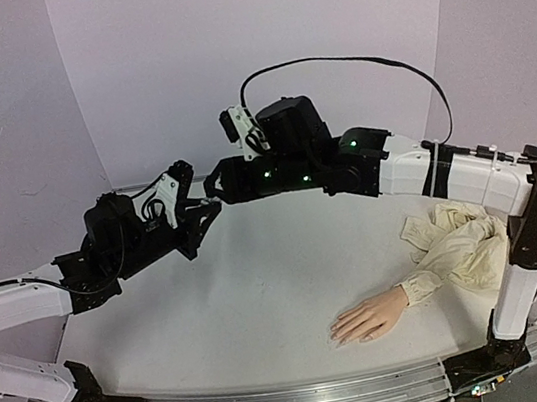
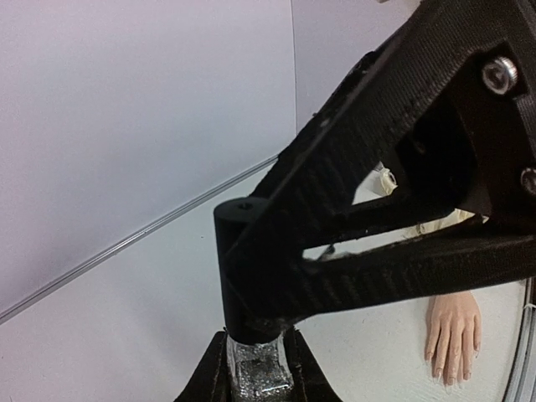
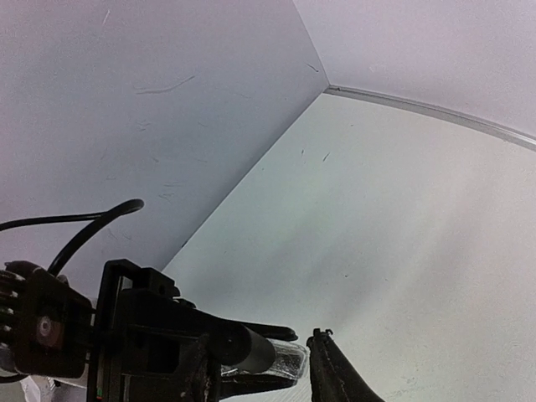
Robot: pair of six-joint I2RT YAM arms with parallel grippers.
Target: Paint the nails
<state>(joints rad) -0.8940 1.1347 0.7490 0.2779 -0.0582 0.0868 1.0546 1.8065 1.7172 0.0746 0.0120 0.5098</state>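
L gripper (image 1: pixel 204 216) clamped polish bottle (image 2: pixel 258 370) at 11 o'clock. R gripper (image 1: pixel 214 190) sat around its cap (image 2: pixel 239 243); can't tell if gripping. Nails (image 1: pixel 338 333) on mannequin hand (image 1: pixel 372 315), 5 o'clock, seemingly bare; all painting left.

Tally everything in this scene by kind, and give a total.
Black-and-white robot arms: 2
Skin-coloured mannequin hand with cream cloth sleeve: 1
Small glass polish bottle with black cap: 1
Total: 4
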